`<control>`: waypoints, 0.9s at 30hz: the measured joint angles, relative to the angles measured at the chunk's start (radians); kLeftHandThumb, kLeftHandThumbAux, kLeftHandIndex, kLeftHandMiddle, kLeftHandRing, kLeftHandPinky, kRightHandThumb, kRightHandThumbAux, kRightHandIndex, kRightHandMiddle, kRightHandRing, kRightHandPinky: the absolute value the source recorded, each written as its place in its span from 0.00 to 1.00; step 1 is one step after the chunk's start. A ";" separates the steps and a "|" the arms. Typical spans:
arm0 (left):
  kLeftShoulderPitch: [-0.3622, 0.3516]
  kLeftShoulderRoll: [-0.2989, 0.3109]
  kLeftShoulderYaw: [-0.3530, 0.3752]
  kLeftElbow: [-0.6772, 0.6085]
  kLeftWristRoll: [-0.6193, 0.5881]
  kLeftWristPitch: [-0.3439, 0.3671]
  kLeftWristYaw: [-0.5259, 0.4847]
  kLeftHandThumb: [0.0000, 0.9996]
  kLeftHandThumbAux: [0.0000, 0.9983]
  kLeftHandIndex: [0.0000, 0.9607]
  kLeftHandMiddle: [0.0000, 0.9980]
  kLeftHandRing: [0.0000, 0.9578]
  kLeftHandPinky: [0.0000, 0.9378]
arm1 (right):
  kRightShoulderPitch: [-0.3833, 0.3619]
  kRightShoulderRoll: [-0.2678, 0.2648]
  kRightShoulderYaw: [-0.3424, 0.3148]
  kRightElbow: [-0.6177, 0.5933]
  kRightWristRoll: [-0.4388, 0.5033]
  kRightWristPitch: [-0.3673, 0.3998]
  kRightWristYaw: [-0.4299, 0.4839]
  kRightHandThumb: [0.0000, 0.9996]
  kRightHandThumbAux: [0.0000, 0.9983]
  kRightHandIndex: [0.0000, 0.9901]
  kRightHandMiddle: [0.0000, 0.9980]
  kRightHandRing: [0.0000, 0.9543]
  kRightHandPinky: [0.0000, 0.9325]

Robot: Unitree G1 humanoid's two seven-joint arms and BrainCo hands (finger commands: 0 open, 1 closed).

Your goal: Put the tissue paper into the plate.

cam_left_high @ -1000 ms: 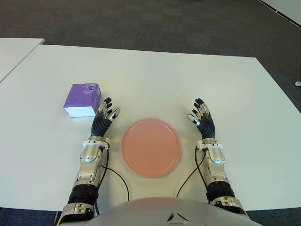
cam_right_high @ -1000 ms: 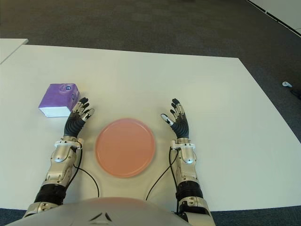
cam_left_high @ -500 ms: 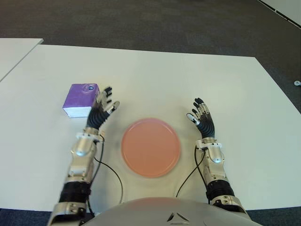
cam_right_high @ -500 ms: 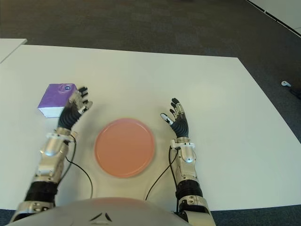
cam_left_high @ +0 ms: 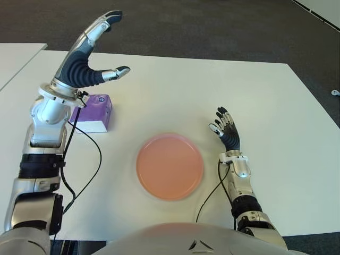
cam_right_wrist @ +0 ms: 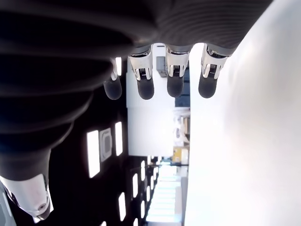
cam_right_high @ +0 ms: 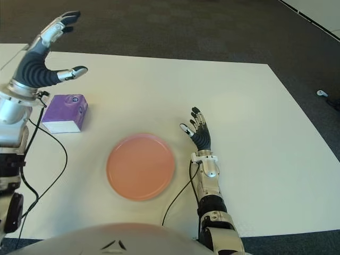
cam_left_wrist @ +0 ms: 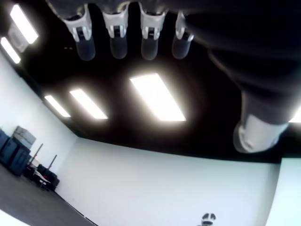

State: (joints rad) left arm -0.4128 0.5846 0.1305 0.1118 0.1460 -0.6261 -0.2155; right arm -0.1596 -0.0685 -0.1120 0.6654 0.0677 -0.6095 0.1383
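Note:
A purple tissue pack (cam_left_high: 96, 109) lies on the white table (cam_left_high: 212, 90), left of the round pink plate (cam_left_high: 170, 166), which holds nothing. My left hand (cam_left_high: 109, 45) is raised high over the pack, apart from it, with the fingers spread. In the left wrist view its fingertips (cam_left_wrist: 117, 44) stand straight against ceiling lights and hold nothing. My right hand (cam_left_high: 223, 125) shows to the right of the plate, fingers extended and holding nothing. The right wrist view shows those fingertips (cam_right_wrist: 174, 84) straight beside the table surface.
A second white table (cam_left_high: 16, 58) stands off to the far left, with a gap between. Dark carpet (cam_left_high: 212, 26) runs beyond the far table edge. Black cables (cam_left_high: 87, 159) hang from both forearms near the plate.
My left arm has lifted from table level beside the tissue pack to high above it, hand still open. The right hand has shifted slightly. Pack and plate have not moved.

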 measured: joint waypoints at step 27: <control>-0.208 0.392 -0.263 0.497 0.791 -0.073 0.542 0.13 0.24 0.00 0.00 0.00 0.00 | -0.081 -0.012 -0.008 0.138 0.003 -0.054 0.038 0.00 0.62 0.00 0.00 0.00 0.00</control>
State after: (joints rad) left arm -0.6208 0.9764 -0.1327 0.6085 0.9368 -0.6988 0.3264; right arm -0.2409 -0.0803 -0.1196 0.8036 0.0703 -0.6637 0.1759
